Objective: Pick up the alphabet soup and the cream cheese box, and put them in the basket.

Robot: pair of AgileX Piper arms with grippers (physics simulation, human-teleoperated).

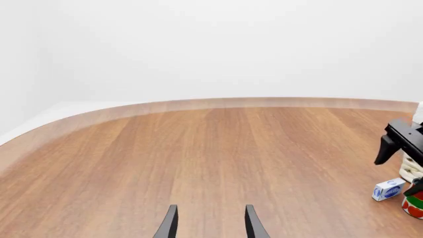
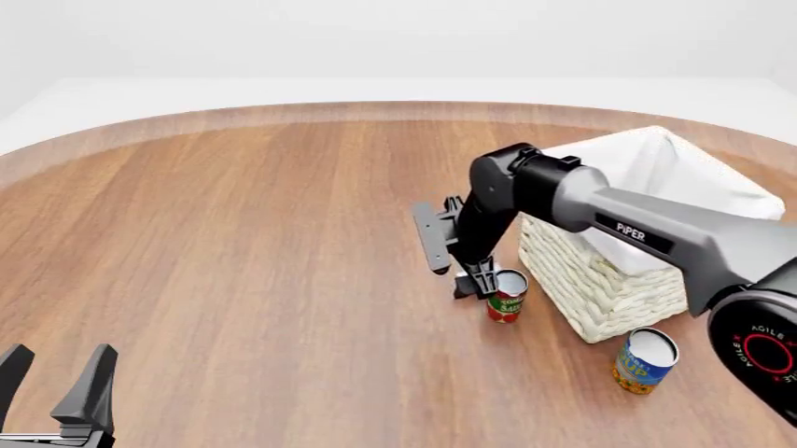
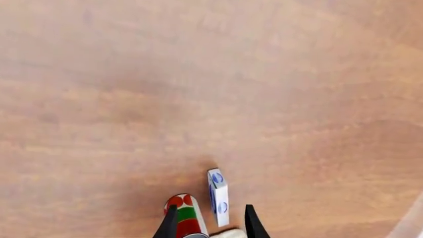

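Note:
The cream cheese box [image 3: 218, 197] stands on edge on the table, light blue and white, right beside a red-and-green can [image 3: 185, 218]. My right gripper [image 3: 211, 225] hangs open just above them, the box showing between its fingertips and the can under one finger. The left wrist view shows the cream cheese box [image 1: 388, 189] beneath the right gripper [image 1: 396, 148]. In the front view the right gripper [image 2: 479, 283] partly hides the box. The alphabet soup [image 2: 645, 359] stands at the near corner of the basket [image 2: 598, 280]. My left gripper [image 2: 56, 383] is open and empty at the near left.
The red-and-green can [image 2: 505, 297] stands close to the basket's left wall, almost touching the right gripper. The basket's white liner [image 2: 660, 177] rises behind the right arm. The wooden table [image 2: 249, 243] curves to a rounded far edge.

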